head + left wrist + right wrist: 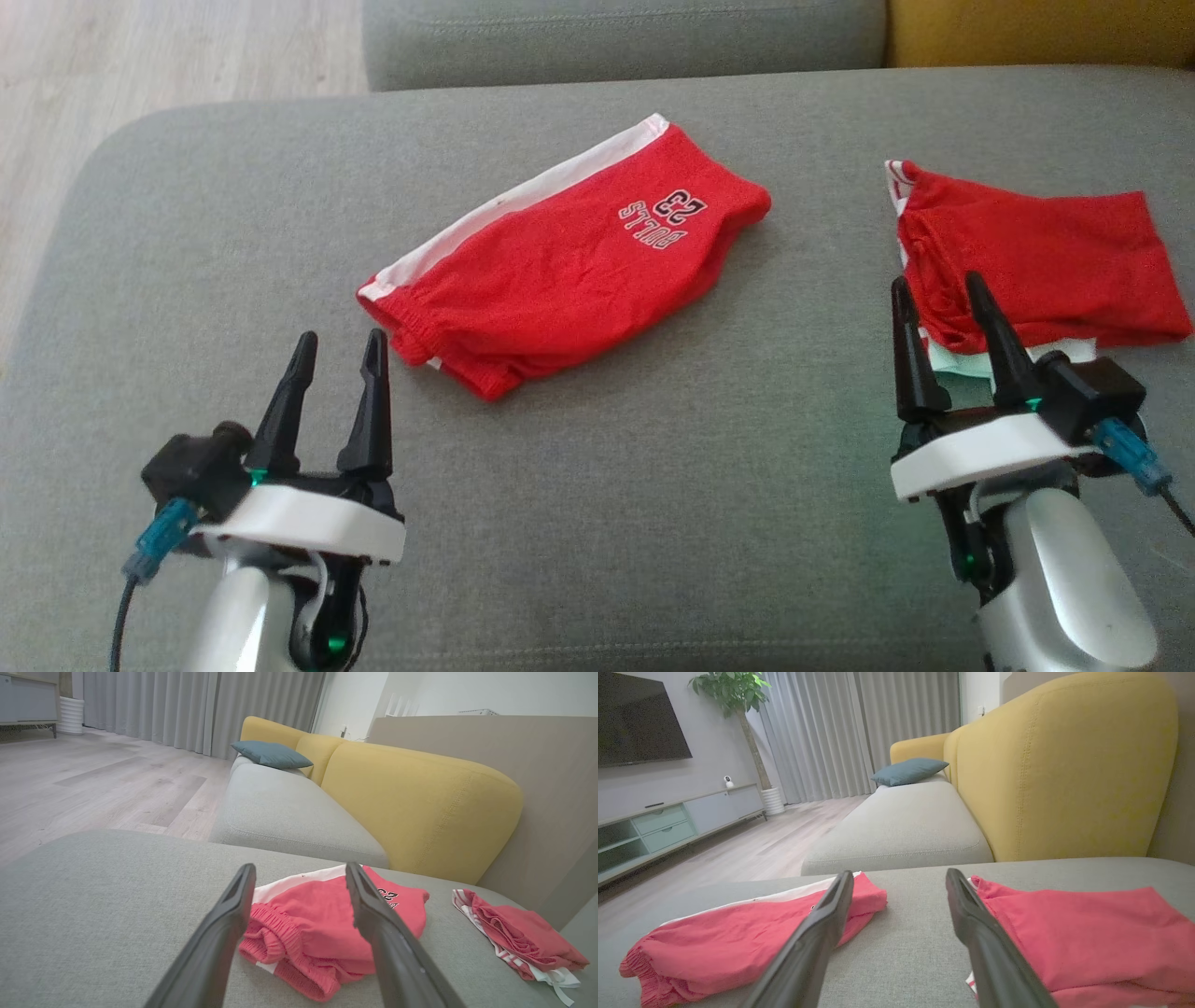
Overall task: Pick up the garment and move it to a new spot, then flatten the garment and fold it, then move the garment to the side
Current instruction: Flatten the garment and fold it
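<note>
Soft, even light is filling every view, throwing faint shadows. Wrist views are bowing at the edges (head view is looking hazier).

You see soft matt cloth shorts (pixel 560 280) on a coarse-woven grey cushion (pixel 653 485). At ten o'clock the floor (pixel 140 56) looks like smooth pale wood.

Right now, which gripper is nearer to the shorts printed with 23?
Left. The left gripper is beside the shorts; the right gripper is by the other red garment.
</note>
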Controlling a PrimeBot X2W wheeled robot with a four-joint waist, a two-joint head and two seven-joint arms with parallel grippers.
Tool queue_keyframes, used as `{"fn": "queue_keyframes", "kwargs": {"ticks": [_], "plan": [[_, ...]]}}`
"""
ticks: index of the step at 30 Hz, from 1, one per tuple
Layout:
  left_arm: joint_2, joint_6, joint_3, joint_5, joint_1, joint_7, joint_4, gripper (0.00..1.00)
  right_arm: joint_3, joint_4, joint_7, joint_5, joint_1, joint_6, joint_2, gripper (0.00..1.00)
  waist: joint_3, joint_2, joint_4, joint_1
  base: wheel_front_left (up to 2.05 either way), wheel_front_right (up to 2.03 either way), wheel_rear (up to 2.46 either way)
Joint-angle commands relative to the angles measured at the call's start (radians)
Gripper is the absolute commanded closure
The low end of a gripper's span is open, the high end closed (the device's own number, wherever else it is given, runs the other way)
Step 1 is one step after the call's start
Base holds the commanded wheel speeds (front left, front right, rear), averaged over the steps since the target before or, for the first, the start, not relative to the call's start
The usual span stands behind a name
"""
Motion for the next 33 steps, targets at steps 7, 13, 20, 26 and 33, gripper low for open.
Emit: {"fn": "queue_keyframes", "kwargs": {"ticks": [7,13,20,26,33], "plan": [[0.003,0.011,0.007,-0.019,-0.050,-0.005,-0.035,0.00,0.031,-0.042,0.095,0.060,-0.040,-0.001,0.016,0.00,0.053,-0.0001,0.053,0.0000,0.00,0.00,0.00],[0.002,0.017,-0.032,-0.031,-0.083,-0.005,-0.023,0.00,0.011,0.027,0.267,0.418,-0.133,-0.001,0.017,0.00,0.122,-0.0001,0.126,0.0000,0.00,0.00,0.00],[0.002,0.026,-0.070,-0.048,-0.107,-0.005,-0.016,0.00,-0.061,0.180,0.363,0.612,-0.268,-0.001,0.017,0.00,0.168,-0.0001,0.196,0.0000,0.00,0.00,0.00],[0.002,0.033,-0.106,-0.055,-0.116,-0.005,-0.011,0.00,-0.149,0.403,0.409,0.718,-0.436,-0.001,0.017,0.00,0.192,-0.0001,0.261,0.0000,0.00,0.00,0.00],[0.002,0.046,-0.133,-0.063,-0.117,-0.005,-0.018,0.00,-0.247,0.697,0.379,0.659,-0.586,-0.001,0.017,0.00,0.199,-0.0001,0.309,0.0000,0.00,0.00,0.00]]}}
